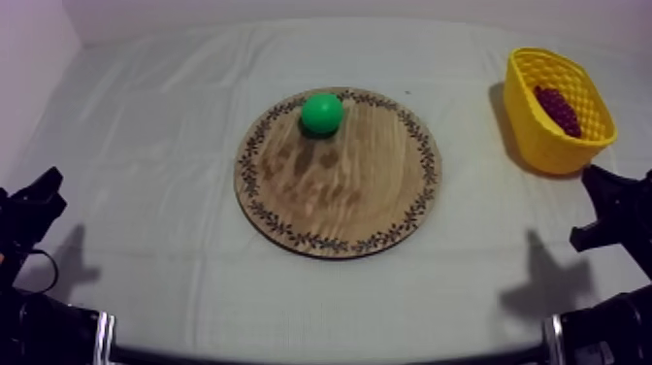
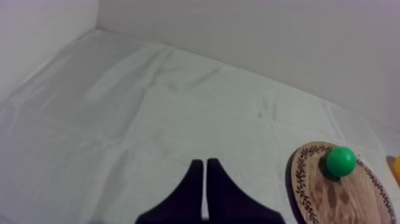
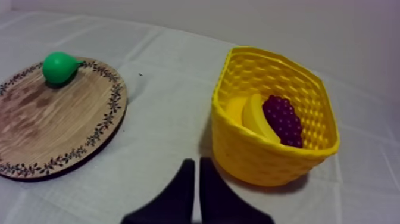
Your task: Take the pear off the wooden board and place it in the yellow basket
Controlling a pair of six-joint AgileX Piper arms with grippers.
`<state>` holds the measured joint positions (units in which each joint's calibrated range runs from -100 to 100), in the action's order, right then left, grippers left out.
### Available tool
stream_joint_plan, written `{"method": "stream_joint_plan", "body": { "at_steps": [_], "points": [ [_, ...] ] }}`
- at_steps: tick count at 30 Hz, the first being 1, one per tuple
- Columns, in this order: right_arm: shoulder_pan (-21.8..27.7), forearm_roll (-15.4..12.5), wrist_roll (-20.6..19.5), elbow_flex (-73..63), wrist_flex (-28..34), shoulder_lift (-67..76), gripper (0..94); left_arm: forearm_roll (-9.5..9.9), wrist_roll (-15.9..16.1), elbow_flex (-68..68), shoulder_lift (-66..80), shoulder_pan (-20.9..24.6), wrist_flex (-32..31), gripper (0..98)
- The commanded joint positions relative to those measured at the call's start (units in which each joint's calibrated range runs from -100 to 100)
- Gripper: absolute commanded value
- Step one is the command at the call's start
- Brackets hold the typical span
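Observation:
A green pear [image 1: 321,114] lies near the far edge of the round wooden board [image 1: 339,194] in the middle of the table. From the left wrist the pear [image 2: 340,161] sits on the board [image 2: 333,196] well off to the side; from the right wrist the pear [image 3: 59,67] rests on the board [image 3: 53,125]. The yellow basket [image 1: 582,136] stands at the far right and holds grapes [image 1: 558,109]. My left gripper [image 1: 39,199] hovers above the table at the left, its fingers [image 2: 205,179] together as a wedge. My right gripper [image 1: 606,199] hovers above the table at the right, shut [image 3: 193,179], just short of the basket [image 3: 262,161].
Inside the basket, a banana [image 3: 253,116] lies beside the grapes [image 3: 283,119]. A wall runs along the table's far side. Bare grey-white cloth [image 1: 146,146] surrounds the board.

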<state>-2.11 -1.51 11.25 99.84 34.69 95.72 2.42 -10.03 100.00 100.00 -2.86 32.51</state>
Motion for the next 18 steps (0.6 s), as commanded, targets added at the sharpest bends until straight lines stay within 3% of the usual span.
{"method": "stream_joint_plan", "body": {
  "at_steps": [1, 18],
  "points": [
    [-0.03, -0.03, 1.18, 0.04, -0.02, 0.04, 2.8, 0.0, -0.01, 0.0, 0.0, 0.0, -0.01, 0.1],
    [-0.25, -0.03, 0.49, 0.04, -0.02, 0.04, 0.7, 0.0, -0.01, 0.0, 0.0, 0.0, -0.01, 0.1]
  ]
}}
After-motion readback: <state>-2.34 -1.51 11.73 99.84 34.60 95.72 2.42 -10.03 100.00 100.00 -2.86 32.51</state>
